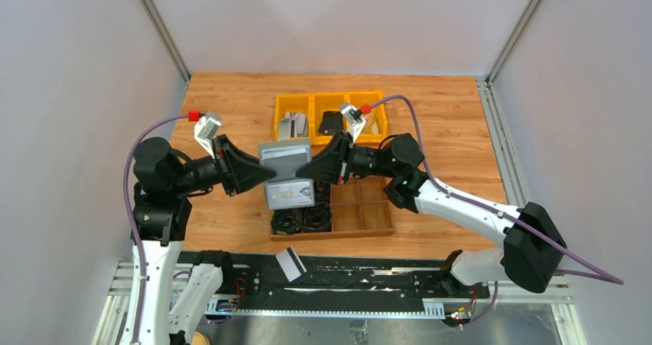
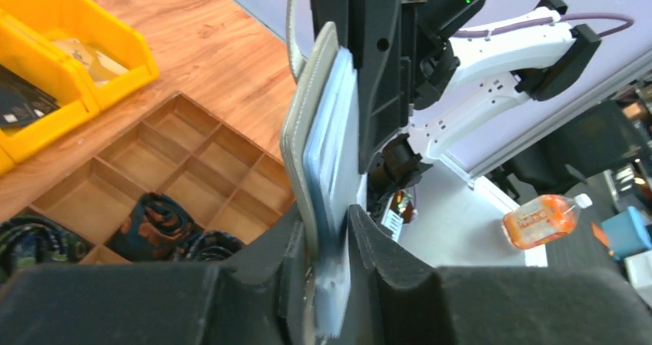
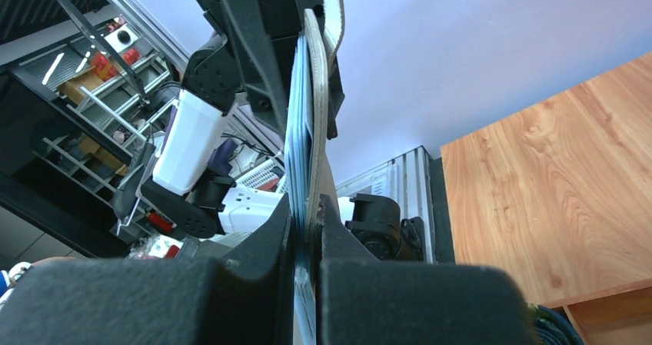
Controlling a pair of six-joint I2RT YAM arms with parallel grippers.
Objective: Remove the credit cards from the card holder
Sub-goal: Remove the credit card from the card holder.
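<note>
Holds the card holder (image 1: 285, 159) off the table, over the far-left corner of the wooden tray (image 1: 361, 216), spread open with its inner face turned up toward the overhead camera. Grips it from the tray's left with the left gripper (image 1: 265, 177), fingers (image 2: 384, 268) pinched shut on the grey edge and on the pale stack of credit cards (image 2: 332, 153) lying against it. Meets it from above the tray with the right gripper (image 1: 309, 168), likewise closed tight, pads squeezing the holder's flap and the card edges together, as seen close up from the right wrist. Shows the cards seated in the holder, one pale printed face uppermost on the half nearer the tray's near-left corner. Has one striped card (image 1: 287, 264) lying flat beyond the tray's near edge, on the black rail (image 1: 369, 272), well apart from the holder. Has coiled black cables (image 1: 301, 220) in the tray's left compartments, below the holder. Has the yellow bins (image 1: 330, 116) just past the tray's far edge, small items inside.
</note>
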